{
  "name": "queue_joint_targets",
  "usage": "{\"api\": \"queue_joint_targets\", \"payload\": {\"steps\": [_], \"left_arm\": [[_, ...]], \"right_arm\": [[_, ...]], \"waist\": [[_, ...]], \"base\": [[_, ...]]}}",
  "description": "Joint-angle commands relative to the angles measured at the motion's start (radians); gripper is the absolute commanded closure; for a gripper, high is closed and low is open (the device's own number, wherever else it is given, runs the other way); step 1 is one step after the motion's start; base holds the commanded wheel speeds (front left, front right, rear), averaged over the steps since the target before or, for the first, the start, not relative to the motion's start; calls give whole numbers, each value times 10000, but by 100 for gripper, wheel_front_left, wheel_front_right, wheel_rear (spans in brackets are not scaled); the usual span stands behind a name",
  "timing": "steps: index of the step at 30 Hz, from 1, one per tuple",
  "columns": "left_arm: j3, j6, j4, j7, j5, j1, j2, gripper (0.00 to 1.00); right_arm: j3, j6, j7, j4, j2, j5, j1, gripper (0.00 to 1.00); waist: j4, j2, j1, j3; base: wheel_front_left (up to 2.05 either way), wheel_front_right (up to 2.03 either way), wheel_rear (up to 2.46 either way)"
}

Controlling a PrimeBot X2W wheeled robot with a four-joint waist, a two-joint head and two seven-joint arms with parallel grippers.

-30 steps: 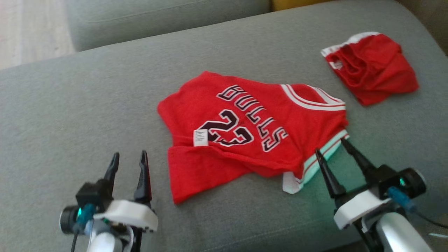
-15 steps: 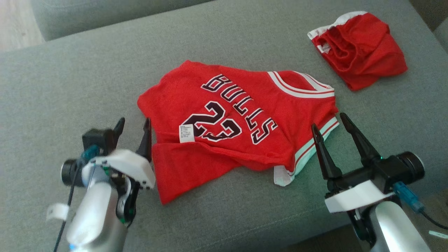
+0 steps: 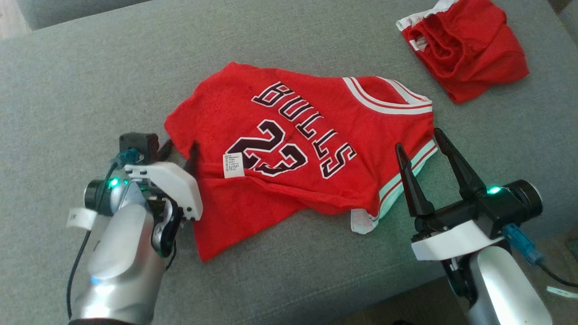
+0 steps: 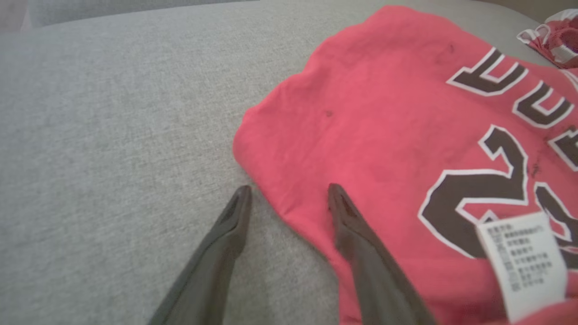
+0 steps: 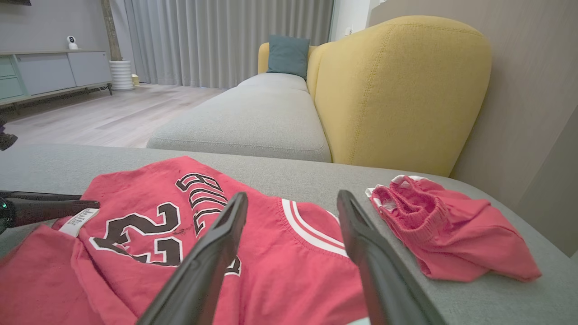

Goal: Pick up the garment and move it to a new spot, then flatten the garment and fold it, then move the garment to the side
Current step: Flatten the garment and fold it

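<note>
A red "BULLS 23" jersey, the garment (image 3: 311,149), lies rumpled and print-up near the middle of a grey sofa seat (image 3: 90,81). Its lower portion is folded over on itself and a white care label (image 3: 233,165) is exposed, while a pair of red shorts (image 3: 469,49) sits well apart at the far right corner. The robot's left tool (image 4: 288,188) stands with jaws parted astride the jersey's left edge, one finger on bare upholstery and the other over the red cloth, clamping nothing yet. The right tool (image 3: 417,139), jaws spread wide and empty, is poised at the striped sleeve trim (image 3: 406,174) on the opposite side. The thin knit looks light, limp and quick to bunch, and would likely sag and drape once lifted. Pinching a doubled edge or hem at each side, rather than the flat middle, appears the surest hold, with fingertips pressed low enough to catch cloth off the soft seat.
</note>
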Motion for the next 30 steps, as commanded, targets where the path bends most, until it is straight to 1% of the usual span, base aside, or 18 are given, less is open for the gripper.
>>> {"api": "queue_joint_targets", "payload": {"steps": [1, 2, 7, 11, 15, 18, 22, 23, 30], "left_arm": [[221, -91, -184, -2, -54, -401, 190, 78], [180, -129, -159, -7, -63, -441, 175, 100], [11, -160, -326, -482, -22, -630, 96, 100], [21, 7, -752, -1221, -3, -746, 35, 100], [34, 147, -1476, -1853, 20, -748, 12, 100], [18, 234, -2305, -2076, 40, -638, 22, 100], [-62, 340, -3834, -2071, 146, -400, 147, 100], [-62, 340, -3834, -2071, 146, -400, 147, 100], [-119, 541, -6906, -1312, 493, -153, 701, 100]], "right_arm": [[152, 65, -129, -291, 52, -78, -288, 0], [139, 65, -130, -302, 62, -80, -305, 0], [96, 65, -133, -395, 111, -101, -340, 0], [-32, 65, -134, -480, 132, -127, -250, 0], [-244, 65, -134, -590, 177, -142, -138, 0], [-410, 65, -134, -655, 240, -184, -47, 0], [-522, 65, -135, -727, 335, -242, 71, 0], [-522, 65, -135, -727, 335, -242, 71, 0], [-612, 65, -135, -786, 447, -300, 102, 0]], "waist": [[11, 0, 0, 8], [16, 0, 0, 10], [75, 0, 0, -49], [209, 0, 0, -203], [387, 0, 0, -415], [533, 0, 0, -583], [698, 0, 0, -755], [698, 0, 0, -755], [743, 0, 0, -810]], "base": [[0, 0, 0], [0, 0, 0], [0, 0, 0], [0, 0, 0], [0, 0, 0], [0, 0, 0], [0, 0, 0], [0, 0, 0], [0, 0, 0]]}}
